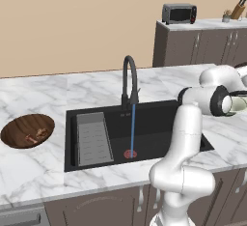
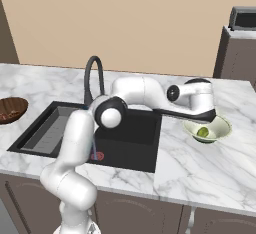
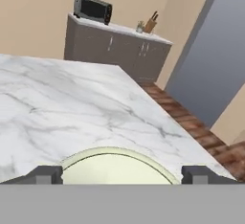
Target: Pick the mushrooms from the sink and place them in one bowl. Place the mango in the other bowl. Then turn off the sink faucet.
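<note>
The mango (image 2: 203,132) lies in the pale cream-green bowl (image 2: 220,128) on the counter right of the sink (image 1: 154,123). My gripper (image 2: 201,119) hangs just above that bowl. In the hand view my gripper (image 3: 123,174) is open, its tips wide apart with nothing between them, and the bowl's rim (image 3: 115,152) shows below. Two brown mushrooms (image 1: 38,134) rest in the dark wooden bowl (image 1: 19,123), which is on the counter left of the sink. The black faucet (image 1: 129,80) pours a blue stream of water (image 1: 132,128) onto the red drain (image 1: 130,153).
A grey ribbed tray (image 1: 94,138) fills the sink's left side. A toaster oven (image 1: 179,13) and a knife block (image 1: 238,8) stand on the far cabinet. In the hand view the counter's edge (image 3: 158,103) drops to a wooden floor.
</note>
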Robot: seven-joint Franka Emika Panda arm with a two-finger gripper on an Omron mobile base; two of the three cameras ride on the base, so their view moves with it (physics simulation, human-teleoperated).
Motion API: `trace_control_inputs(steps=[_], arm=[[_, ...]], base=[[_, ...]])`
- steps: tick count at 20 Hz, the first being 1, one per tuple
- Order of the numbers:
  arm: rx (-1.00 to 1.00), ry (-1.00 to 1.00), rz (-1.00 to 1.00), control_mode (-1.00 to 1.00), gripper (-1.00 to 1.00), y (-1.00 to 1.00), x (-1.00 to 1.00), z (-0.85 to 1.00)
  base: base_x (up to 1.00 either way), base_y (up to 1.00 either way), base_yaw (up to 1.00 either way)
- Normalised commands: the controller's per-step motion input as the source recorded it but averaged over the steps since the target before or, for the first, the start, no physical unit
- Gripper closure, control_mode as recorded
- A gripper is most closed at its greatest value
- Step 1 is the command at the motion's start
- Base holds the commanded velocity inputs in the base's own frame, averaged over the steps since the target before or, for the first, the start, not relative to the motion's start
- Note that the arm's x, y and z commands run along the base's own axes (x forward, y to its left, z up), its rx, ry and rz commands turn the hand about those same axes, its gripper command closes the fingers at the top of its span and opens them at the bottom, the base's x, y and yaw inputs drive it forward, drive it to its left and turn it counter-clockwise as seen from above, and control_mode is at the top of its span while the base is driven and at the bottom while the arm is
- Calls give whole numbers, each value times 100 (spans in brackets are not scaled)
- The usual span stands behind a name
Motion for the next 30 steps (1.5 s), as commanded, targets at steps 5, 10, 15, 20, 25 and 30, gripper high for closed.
trace_control_inputs(steps=[5,10,15,20,25,30], arm=[[0,-13,20,-100,-100,0,-74,94],[-9,-34,15,-100,-100,3,-78,98],[-20,-12,16,-100,-100,33,-75,90],[-34,0,11,-100,-100,52,-94,68],[-36,-3,4,-100,-100,58,-100,77],[-40,-4,12,-100,-100,65,-99,80]], base=[[0,0,0],[0,0,0],[0,0,0],[0,0,0],[0,0,0],[0,0,0]])
